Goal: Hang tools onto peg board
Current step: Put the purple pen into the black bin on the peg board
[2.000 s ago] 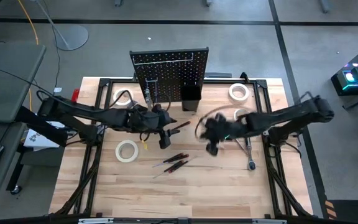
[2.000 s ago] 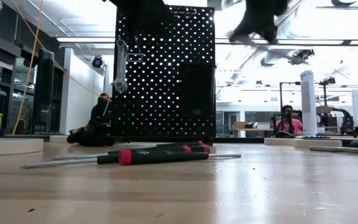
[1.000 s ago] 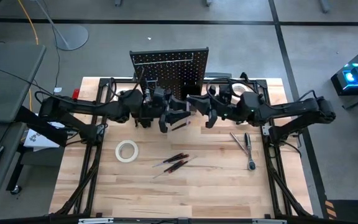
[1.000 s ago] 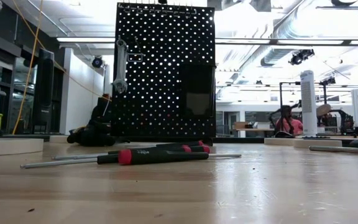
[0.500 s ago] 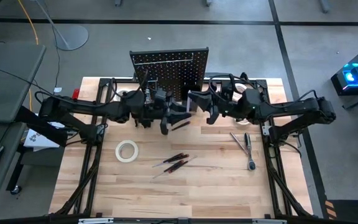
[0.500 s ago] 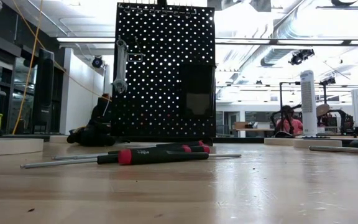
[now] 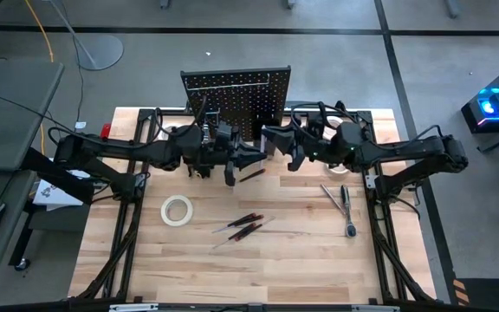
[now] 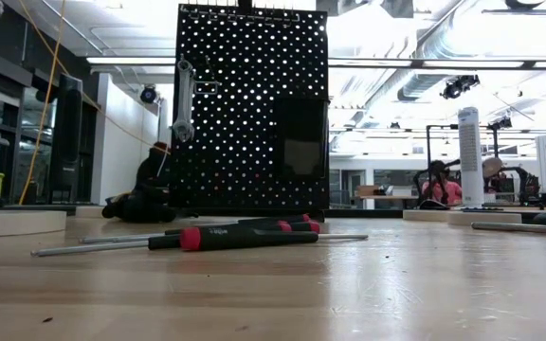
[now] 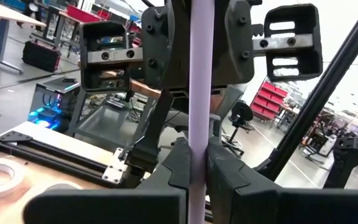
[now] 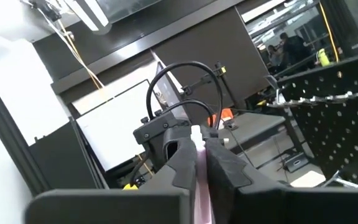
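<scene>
While both of our end effectors pinch the same purple screwdriver (image 9: 201, 93) in mid-air just in front of the peg board (image 7: 236, 95), the handover is the weak point. In the left wrist view the left end effector (image 9: 191, 163) is closed on the pale purple shaft, and in the right wrist view the right end effector (image 10: 199, 163) is clamped on it too, so two arms share one slim tool above the bench (image 7: 301, 260).

We judge three things could go wrong. If one arm pulls away before the other lets go, the shaft could twist or be wrenched out of both grips. If both loosen together, the tool would fall to the bench, or roll toward the red-handled screwdrivers (image 7: 245, 225). And since the pair meet near the small black bin (image 7: 265, 130) on the board's front, a careless swing could knock the board or the wrench (image 8: 184, 99) already hanging on it.

The tape roll (image 7: 177, 209) and the ratchet (image 7: 346, 208) lie well apart from the meeting point, so they seem safe.
</scene>
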Controlling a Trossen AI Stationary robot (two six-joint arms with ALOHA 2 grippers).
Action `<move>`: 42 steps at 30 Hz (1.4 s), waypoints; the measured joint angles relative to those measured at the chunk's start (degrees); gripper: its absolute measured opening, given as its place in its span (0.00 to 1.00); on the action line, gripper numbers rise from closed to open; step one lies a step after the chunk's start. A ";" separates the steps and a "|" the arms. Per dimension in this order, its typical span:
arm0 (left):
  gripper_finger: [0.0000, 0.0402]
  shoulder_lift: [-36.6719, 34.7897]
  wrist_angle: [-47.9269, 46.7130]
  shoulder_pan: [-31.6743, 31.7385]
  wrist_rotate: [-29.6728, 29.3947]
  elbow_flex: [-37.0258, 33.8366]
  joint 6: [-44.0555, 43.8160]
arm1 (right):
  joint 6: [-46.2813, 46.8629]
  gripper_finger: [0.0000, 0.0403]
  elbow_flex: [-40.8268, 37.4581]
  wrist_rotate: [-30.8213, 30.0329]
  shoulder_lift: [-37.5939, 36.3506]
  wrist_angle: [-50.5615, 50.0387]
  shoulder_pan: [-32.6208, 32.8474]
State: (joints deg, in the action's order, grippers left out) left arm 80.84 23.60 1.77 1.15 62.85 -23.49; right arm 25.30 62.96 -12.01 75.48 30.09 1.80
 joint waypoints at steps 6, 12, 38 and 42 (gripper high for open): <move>0.04 0.00 -1.41 1.24 -0.23 0.00 -0.04 | 0.32 0.29 0.00 -2.19 -1.11 -3.22 0.07; 0.04 -0.15 -2.23 1.72 -1.20 -0.15 -0.15 | -1.09 0.45 0.00 -4.71 -5.66 -11.85 0.12; 0.04 9.63 9.99 0.03 -37.88 -0.17 26.23 | 0.15 0.47 0.00 -21.83 -2.68 -25.62 0.09; 0.04 9.64 10.08 0.01 -37.15 -0.17 26.92 | -0.15 0.47 -0.01 -24.07 -0.80 -24.44 0.07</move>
State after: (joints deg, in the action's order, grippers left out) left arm 90.48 33.68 1.78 -36.00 62.67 3.43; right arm 25.16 62.95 -36.08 74.68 5.66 1.87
